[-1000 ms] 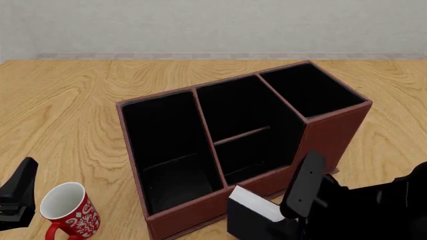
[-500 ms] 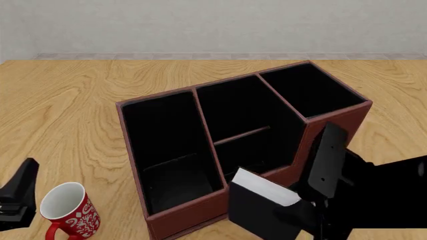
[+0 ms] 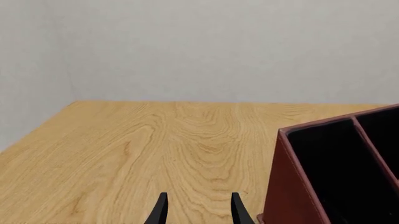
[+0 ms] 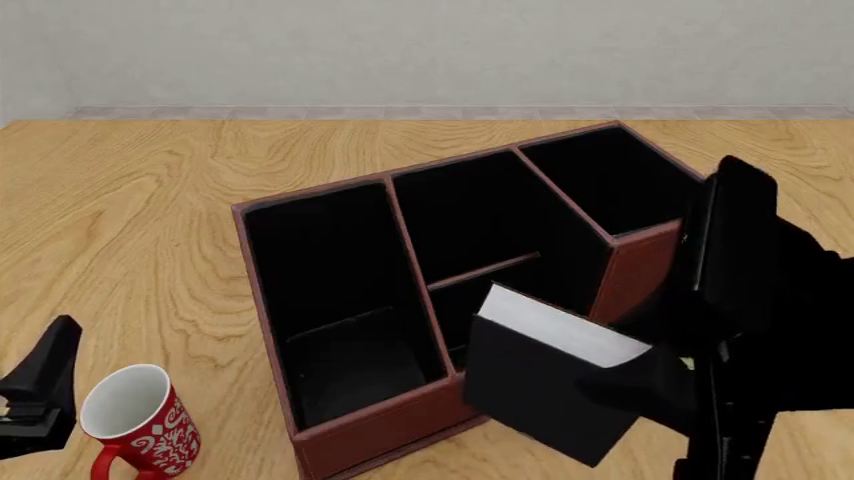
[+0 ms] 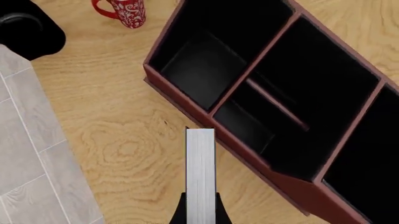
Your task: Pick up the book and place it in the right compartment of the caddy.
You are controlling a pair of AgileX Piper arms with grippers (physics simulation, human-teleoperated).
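While all three sections of the caddy (image 4: 638, 262) sit bare, my right tool (image 5: 200, 211) pinches the book (image 4: 541, 385), now lifted higher at lower right; left tool (image 3: 198, 211) spread.

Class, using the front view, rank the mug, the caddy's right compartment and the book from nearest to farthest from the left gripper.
1. The mug, right beside the left gripper.
2. The book, across the table's near side, held by the right gripper.
3. The right compartment, at the caddy's far right corner.
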